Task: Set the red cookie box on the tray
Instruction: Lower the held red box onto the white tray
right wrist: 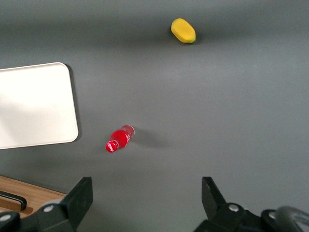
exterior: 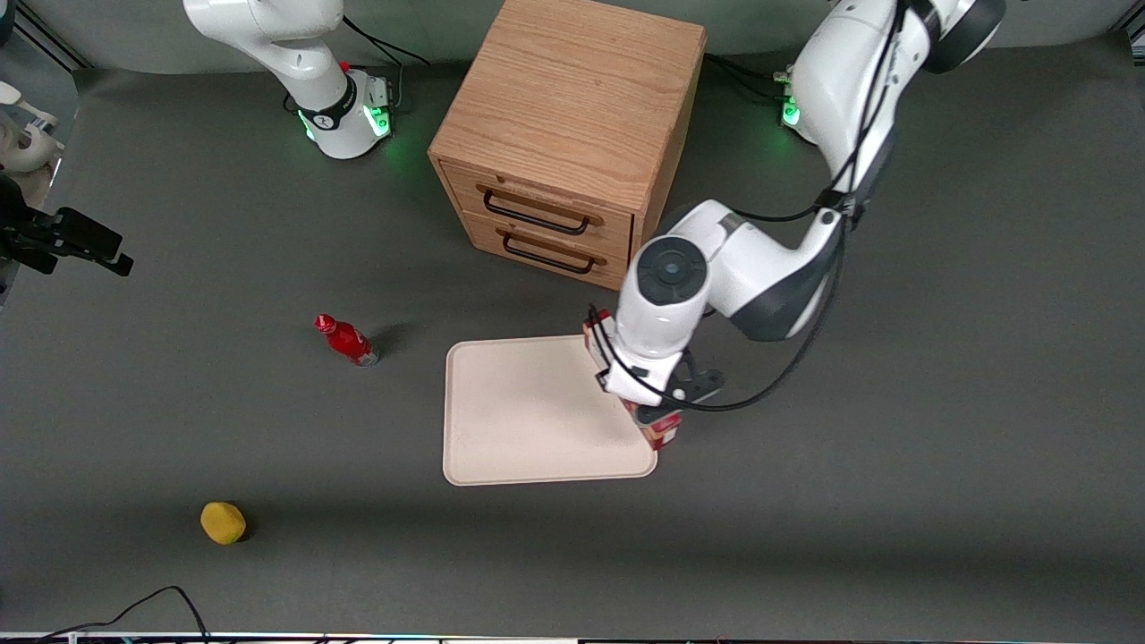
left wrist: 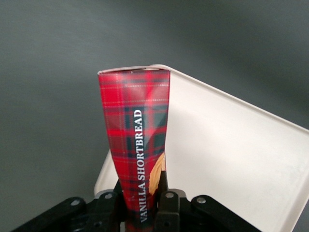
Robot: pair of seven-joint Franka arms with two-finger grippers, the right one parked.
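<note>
The red cookie box [left wrist: 136, 145], a long tartan carton, is pinched between the gripper's [left wrist: 142, 203] fingers, its long axis running along the tray's [exterior: 528, 420] edge nearest the working arm. The wrist view shows the words "VANILLA SHORTBREAD" along it; from the front the arm hides most of it, leaving only its ends visible. The tray's visible surface is bare. Lower left in the front view sits a yellow lemon [exterior: 223, 522], a small red bottle [exterior: 347, 340] above it, and a wooden drawer cabinet [exterior: 572, 125] at upper centre.

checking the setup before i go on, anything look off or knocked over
Nothing stands out. The gripper holds the red cookie box at the tray edge; the small red bottle stands upright.
</note>
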